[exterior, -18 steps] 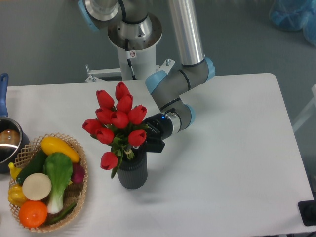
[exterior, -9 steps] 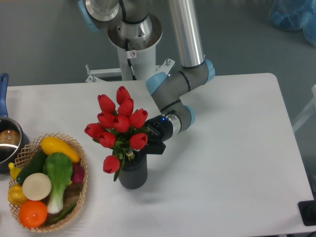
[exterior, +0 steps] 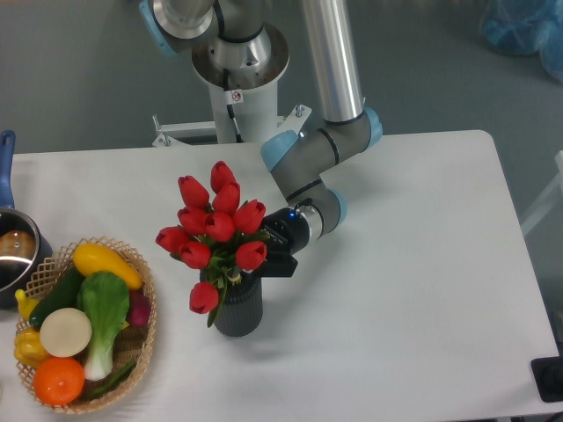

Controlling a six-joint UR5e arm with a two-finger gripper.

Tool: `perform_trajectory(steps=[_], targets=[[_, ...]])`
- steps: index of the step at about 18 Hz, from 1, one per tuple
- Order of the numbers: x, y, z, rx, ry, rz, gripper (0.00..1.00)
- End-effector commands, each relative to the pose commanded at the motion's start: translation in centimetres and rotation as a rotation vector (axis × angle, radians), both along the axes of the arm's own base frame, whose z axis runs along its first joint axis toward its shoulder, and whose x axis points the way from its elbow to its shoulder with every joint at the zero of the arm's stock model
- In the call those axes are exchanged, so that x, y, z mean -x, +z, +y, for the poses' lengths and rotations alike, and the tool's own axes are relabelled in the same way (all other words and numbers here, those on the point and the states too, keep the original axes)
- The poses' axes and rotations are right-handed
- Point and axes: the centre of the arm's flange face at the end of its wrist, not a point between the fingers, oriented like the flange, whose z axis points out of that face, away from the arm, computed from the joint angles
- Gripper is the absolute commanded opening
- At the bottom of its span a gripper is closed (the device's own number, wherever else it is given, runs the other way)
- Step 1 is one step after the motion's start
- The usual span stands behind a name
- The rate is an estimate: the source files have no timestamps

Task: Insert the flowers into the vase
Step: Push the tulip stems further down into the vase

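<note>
The flowers (exterior: 215, 230) stand with their stems down in the mouth of the vase (exterior: 237, 303), heads fanned out above and to the left of it and one bloom drooping over its left rim, so I judge the insertion close to done. My tool (exterior: 261, 254) sits just right of the vase mouth, at the stems, and still grips them, though the blooms and leaves hide its tips. What is left, as I see it, is releasing and backing away from the vase without tipping it on the tabletop (exterior: 413, 290).
</note>
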Motion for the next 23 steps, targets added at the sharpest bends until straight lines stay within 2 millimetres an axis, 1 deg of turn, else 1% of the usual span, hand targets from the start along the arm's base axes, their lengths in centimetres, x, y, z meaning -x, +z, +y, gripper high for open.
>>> perform_trajectory(steps=[8, 16, 18, 22, 23], targets=[[-0.19, -0.53, -0.63, 0.003, 0.023, 0.008, 0.27], [-0.23, -0.33, -0.66, -0.001, 0.027, 0.013, 0.28], [-0.22, -0.24, -0.67, -0.003, 0.028, 0.013, 0.30], [-0.34, -0.40, -0.64, 0.001, 0.027, 0.012, 0.31], [-0.34, -0.38, -0.64, 0.000, 0.027, 0.013, 0.33]])
